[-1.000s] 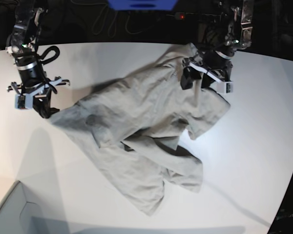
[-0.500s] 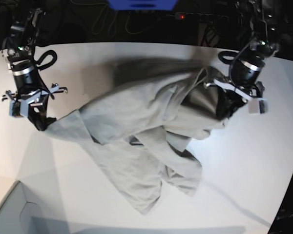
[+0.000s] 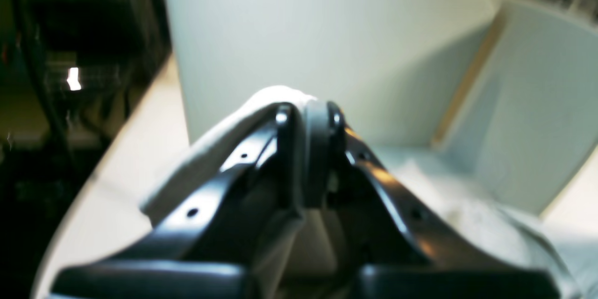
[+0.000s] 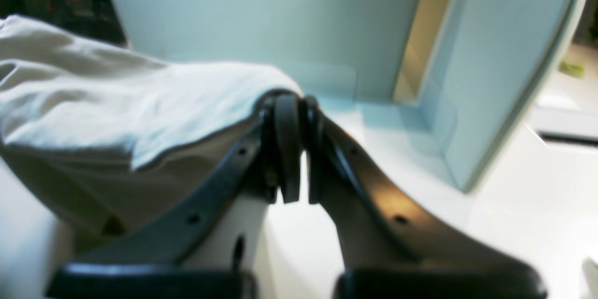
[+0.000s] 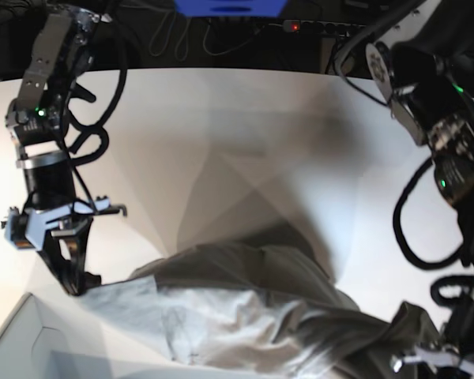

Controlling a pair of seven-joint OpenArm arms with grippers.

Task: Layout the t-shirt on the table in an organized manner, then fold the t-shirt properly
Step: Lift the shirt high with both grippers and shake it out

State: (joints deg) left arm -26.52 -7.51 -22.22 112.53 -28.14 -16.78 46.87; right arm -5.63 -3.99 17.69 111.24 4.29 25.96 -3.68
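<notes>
The light grey-beige t-shirt (image 5: 245, 316) hangs wrinkled between my two grippers along the near side of the white table (image 5: 245, 142). My right gripper (image 5: 77, 286) is shut on the shirt's left end; in its wrist view the cloth (image 4: 140, 98) drapes over the closed right gripper (image 4: 296, 107). My left gripper (image 3: 308, 114) is shut on a fold of shirt (image 3: 219, 149) wrapped over one finger. In the base view the left arm (image 5: 462, 332) reaches the bottom right corner, and its fingertips are hidden there.
A pale box corner (image 5: 16, 347) sits at the bottom left, right beside the right gripper; its walls fill the wrist views (image 4: 280, 23). Dark cables and a blue object (image 5: 229, 8) lie beyond the far table edge.
The left gripper shut on the shirt's far right part. Both arms then swept toward the near edge, carrying the shirt from the table's middle to the front.
</notes>
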